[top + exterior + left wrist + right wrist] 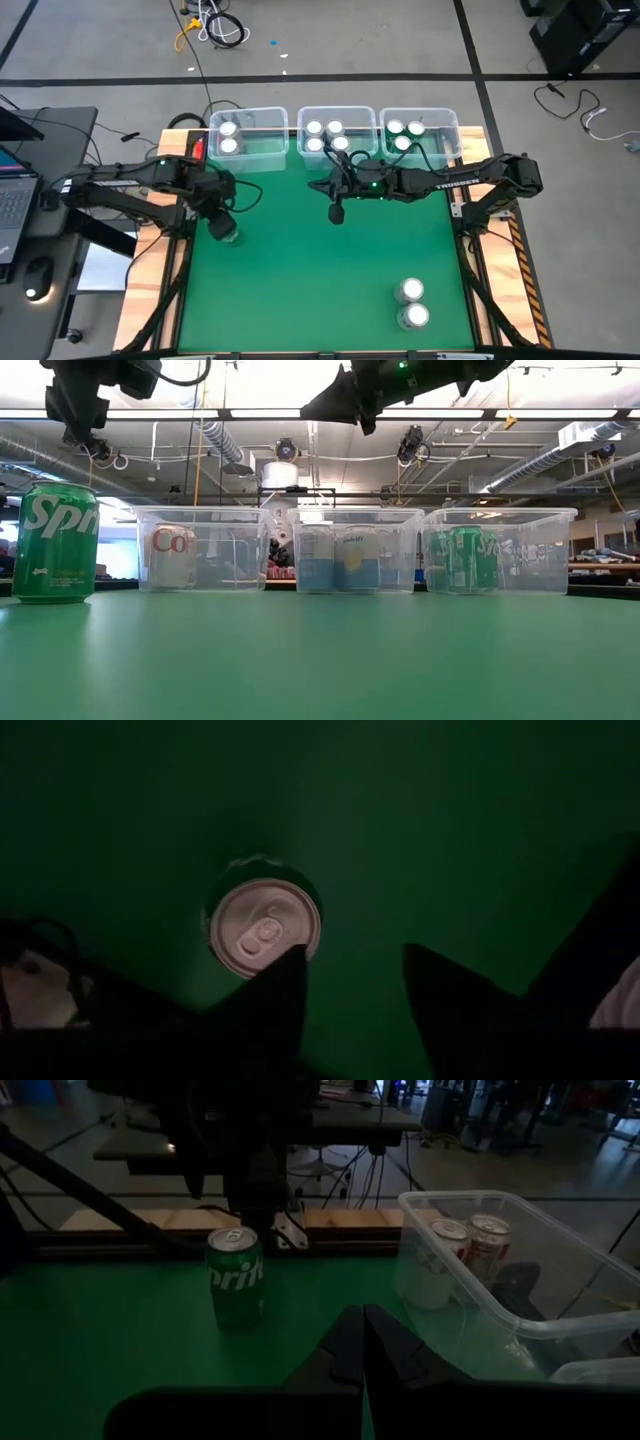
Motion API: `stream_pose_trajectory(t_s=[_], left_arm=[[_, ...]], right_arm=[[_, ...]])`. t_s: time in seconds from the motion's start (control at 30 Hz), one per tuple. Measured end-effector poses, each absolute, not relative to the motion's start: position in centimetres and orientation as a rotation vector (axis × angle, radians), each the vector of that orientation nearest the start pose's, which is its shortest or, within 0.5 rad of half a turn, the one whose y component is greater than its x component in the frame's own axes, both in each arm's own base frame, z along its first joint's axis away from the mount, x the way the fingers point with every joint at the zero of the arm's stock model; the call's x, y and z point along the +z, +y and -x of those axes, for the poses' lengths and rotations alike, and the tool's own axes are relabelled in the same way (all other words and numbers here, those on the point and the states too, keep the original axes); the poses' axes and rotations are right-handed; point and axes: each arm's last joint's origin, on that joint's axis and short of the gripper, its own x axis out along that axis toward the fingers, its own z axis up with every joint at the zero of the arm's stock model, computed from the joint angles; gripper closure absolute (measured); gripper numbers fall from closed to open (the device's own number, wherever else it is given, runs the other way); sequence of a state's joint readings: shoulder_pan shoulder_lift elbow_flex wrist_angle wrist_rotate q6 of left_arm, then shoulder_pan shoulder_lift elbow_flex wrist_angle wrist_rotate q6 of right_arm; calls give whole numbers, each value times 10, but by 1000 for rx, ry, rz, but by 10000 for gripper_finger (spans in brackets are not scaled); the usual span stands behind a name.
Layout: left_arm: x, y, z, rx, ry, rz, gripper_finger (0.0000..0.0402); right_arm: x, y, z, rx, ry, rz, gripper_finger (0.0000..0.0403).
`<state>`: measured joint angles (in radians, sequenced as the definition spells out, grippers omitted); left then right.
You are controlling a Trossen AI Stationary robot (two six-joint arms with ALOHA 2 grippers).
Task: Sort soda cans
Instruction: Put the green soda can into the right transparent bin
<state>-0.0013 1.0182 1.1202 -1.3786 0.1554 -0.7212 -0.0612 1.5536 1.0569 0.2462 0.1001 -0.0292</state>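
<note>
A green soda can [229, 236] stands upright on its base on the green mat near the table's left edge; it also shows as the green can [55, 543], [236, 1277]. In the left wrist view its silver top [265, 928] faces up. My left gripper [355, 990] hangs above this can, pointing steeply down, open and clear of it; it also shows as my left gripper [221, 220]. My right gripper [362, 1345] is shut on nothing, held high over the mat's far middle, also shown as my right gripper [337, 212].
Three clear bins line the far edge: the left bin [262, 160] holds two silver cans, the middle bin [337, 110] several cans, the right bin [445, 118] three green ones. Two more cans [411, 290], [414, 317] stand at the near right. The mat's middle is bare.
</note>
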Motion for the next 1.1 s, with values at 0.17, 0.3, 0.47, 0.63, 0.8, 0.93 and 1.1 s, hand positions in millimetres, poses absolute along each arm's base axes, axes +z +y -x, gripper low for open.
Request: stream_pose_trajectory(t_s=[0.17, 0.3, 0.47, 0.63, 0.8, 0.93, 1.1], left_arm=[[312, -5, -160, 379, 1335, 759, 149], [304, -5, -165, 421, 1426, 741, 92], [292, -5, -165, 456, 1543, 689, 41], [275, -8, -164, 457, 1577, 641, 13], [260, -8, -164, 470, 1583, 610, 5], [249, -9, -166, 448, 1572, 608, 5], [240, -9, -173, 407, 1504, 597, 10]], right_arm=[[279, -25, -352, -157, 256, 34, 403], [278, -25, -352, -157, 272, 30, 403], [277, -24, -352, -158, 277, 23, 403], [277, -23, -352, -157, 275, 7, 403], [277, -23, -352, -158, 276, 5, 403], [277, -23, -352, -158, 277, 5, 403], [277, -23, -352, -158, 278, 5, 403]])
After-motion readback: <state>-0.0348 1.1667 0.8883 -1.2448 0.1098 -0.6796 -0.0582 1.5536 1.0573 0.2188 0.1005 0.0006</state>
